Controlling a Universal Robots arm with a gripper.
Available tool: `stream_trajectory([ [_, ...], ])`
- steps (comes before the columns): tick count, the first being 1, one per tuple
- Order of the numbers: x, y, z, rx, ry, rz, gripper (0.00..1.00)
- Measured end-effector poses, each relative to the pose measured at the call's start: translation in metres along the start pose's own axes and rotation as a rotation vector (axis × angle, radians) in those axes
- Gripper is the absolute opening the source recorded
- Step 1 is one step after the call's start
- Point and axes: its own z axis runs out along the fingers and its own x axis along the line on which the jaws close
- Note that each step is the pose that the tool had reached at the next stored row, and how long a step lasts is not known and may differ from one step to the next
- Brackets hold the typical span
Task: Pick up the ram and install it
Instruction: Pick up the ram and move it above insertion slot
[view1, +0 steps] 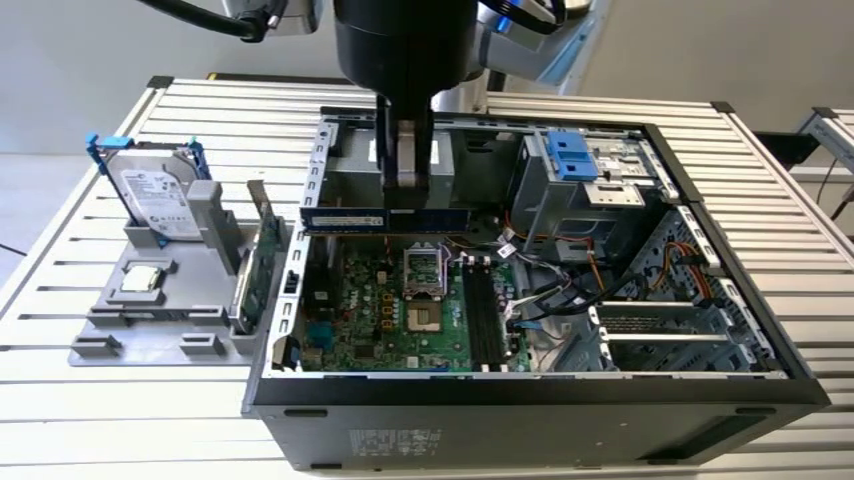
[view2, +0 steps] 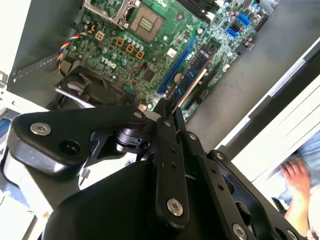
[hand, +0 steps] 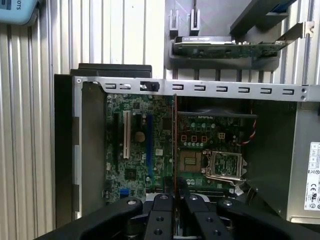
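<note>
Exterior view puts the jaws pinched shut on the top edge of the ram (view1: 384, 217), which hangs level over the far part of the motherboard (view1: 360, 315), clear of the board and touching nothing else. In the first wrist view the stick runs edge-on as a thin line straight out from the jaws. I'd judge the pick-up done and the installing in hand, the stick not yet seated. The black memory slots (view1: 483, 312) lie toward the exterior view's right, and the stick looks crosswise to them, so seating calls for lining it up with a slot. Around it stands the open computer case (view1: 534, 392) on the slatted desk (view1: 80, 420).
</note>
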Motion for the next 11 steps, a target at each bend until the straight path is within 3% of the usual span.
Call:
stream_trajectory([
  [11, 0.0002, -0.0225, 0.0006, 0.0, 0.0001, 0.0, 0.0],
])
